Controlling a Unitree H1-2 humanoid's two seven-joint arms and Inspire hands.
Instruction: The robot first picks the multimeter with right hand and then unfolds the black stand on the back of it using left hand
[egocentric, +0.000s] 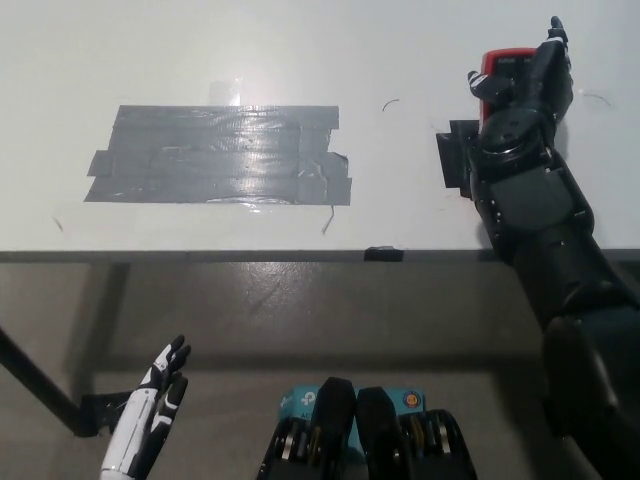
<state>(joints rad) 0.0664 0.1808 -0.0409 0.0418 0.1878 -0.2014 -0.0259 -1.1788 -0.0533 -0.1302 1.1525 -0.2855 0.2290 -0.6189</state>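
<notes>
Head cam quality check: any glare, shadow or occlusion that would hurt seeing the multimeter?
Head view: bright glare washes the table top centre and sheens the grey tape patch; focus looks fairly sharp. The black right hand covers most of the red multimeter, black against black, so its grip is unreadable. Below the table edge the picture is dim; the white left hand rests there, open.
</notes>
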